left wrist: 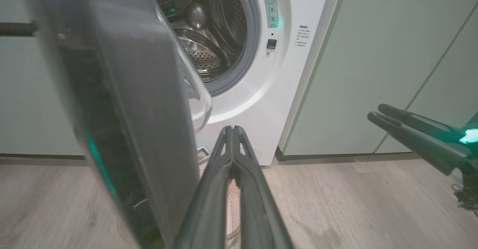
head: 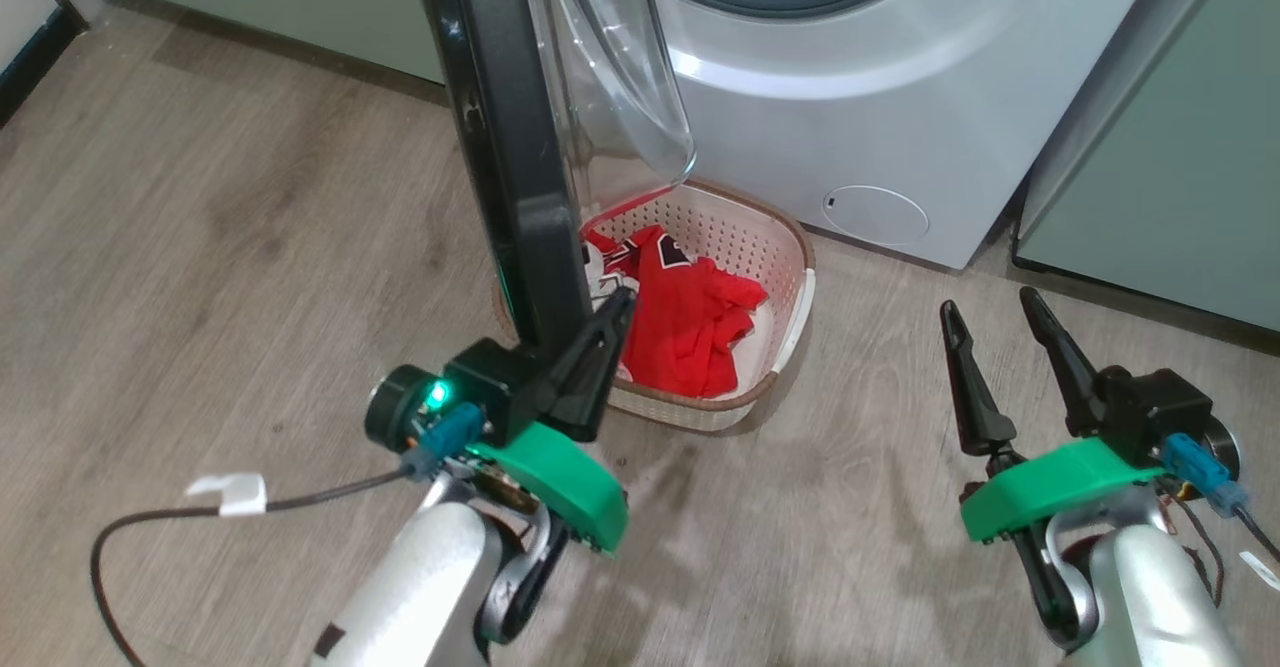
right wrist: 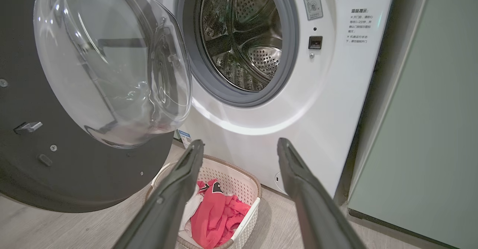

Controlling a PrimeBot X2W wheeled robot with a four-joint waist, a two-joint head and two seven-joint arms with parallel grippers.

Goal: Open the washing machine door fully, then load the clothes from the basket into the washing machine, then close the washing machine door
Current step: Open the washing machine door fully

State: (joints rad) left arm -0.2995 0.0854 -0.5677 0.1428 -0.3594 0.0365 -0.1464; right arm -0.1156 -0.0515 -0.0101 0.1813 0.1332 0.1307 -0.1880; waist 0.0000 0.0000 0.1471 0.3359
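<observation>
1. The washing machine [head: 900,127] stands at the far side, a big smooth white box between pale green cabinets [head: 1180,167]. Its round mouth is uncovered, ringed by a grey rubber gasket [right wrist: 293,55]. The shiny perforated steel drum [right wrist: 242,47] behind it looks empty, so I judge that loading has not begun.
2. The washing machine door [head: 500,147] is swung out toward the near left, roughly square to the machine's front. The opening step looks well along, though some swing may be left before it is fully open. Its wide rim is glossy black, and the bulging clear glass bowl [right wrist: 112,62] looks hard and slick.
3. The floor [head: 200,247] is pale, matte, wood-grain planking.
4. The basket [head: 795,247] sits on the floor just in front of the machine, its left part under the door's lower edge. It is cream perforated plastic, a rounded rectangle with a brown rim.
5. The clothes [head: 690,327] lie crumpled in the basket: soft, limp red jersey fabric with white panels. All of it remains to be moved into the drum, and closing the door comes last.
6. The left gripper [head: 622,299] has its two long dark fingers pressed together with nothing between them. It lies just beside the door's inner face, above the basket's near left. I cannot tell whether it touches the door.
7. The right gripper [head: 985,302] has its fingers spread wide and empty, over the floor at the near right, apart from the basket.
</observation>
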